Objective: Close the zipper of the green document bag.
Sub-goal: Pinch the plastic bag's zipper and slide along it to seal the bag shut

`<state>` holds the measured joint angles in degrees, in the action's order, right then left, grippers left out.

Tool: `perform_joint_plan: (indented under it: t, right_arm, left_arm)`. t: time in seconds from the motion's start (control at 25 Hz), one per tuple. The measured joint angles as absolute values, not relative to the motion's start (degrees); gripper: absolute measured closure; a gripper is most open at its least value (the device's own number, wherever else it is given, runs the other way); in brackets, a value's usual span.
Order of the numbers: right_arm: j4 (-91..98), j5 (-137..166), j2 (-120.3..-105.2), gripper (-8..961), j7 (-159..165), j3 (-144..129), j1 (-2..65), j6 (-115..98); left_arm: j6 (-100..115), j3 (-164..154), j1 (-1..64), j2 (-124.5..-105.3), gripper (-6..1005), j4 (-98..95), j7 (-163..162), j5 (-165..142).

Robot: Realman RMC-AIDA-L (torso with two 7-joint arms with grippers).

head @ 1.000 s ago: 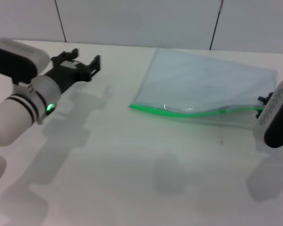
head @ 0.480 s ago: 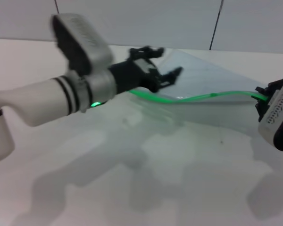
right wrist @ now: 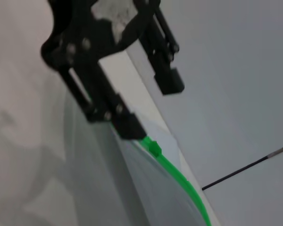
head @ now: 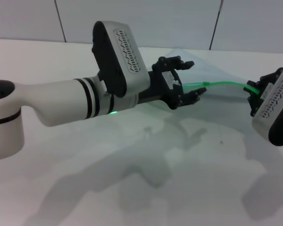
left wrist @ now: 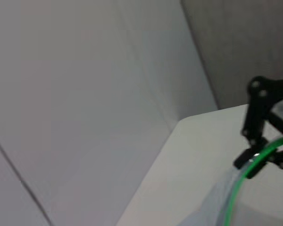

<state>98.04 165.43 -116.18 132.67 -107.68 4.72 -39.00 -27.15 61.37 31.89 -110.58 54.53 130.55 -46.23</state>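
Note:
The green document bag [head: 221,68] is a translucent bluish pouch at the back right, its green edge lifted off the table. The zipper [head: 226,84] runs as a bright green strip between both grippers, and the small slider [head: 205,84] sits near its left end. My left gripper [head: 189,80] reaches in from the left, open, its fingers straddling the strip just short of the slider. My right gripper [head: 254,91] is shut on the strip's right end. In the right wrist view the slider [right wrist: 154,148] lies just past the left gripper's lower finger [right wrist: 127,126]. The right gripper [left wrist: 254,157] pinches the zipper [left wrist: 238,183].
The white table [head: 132,188] stretches out in front of the bag, crossed by the arms' shadows. A grey panelled wall [head: 146,21] stands right behind the bag. My left forearm [head: 70,101] stretches low across the table's left half.
My left arm has swung from the far left across to the zipper. The right gripper has lifted the green edge, which now hangs in a loose arc and higher than before.

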Motion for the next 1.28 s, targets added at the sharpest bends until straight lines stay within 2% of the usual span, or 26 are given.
perform_joint_plan:
  t: [0.32,0.6,0.72,1.28]
  right_arm:
    - [99.3,164.9,-116.10,906,133.0,-107.7,4.8,-39.0]
    - [99.9,163.8,-116.01,905,132.9,-107.7,4.8,-39.0]
    - [100.0,163.7,-116.01,905,132.9,-107.8,4.7,-39.0]
    - [100.2,163.7,-116.01,902,133.0,-108.6,4.8,-39.0]
  left_arm:
    - [-27.2,61.5,32.1,-111.56,325,54.7,130.2,-48.0]
    - [-26.6,61.7,32.0,-111.68,326,54.4,130.6,-48.1]
    - [-26.8,61.7,32.1,-111.70,428,53.9,130.8,-48.1]
    - [-26.5,63.3,32.8,-112.05,491,53.7,131.0,-48.2]
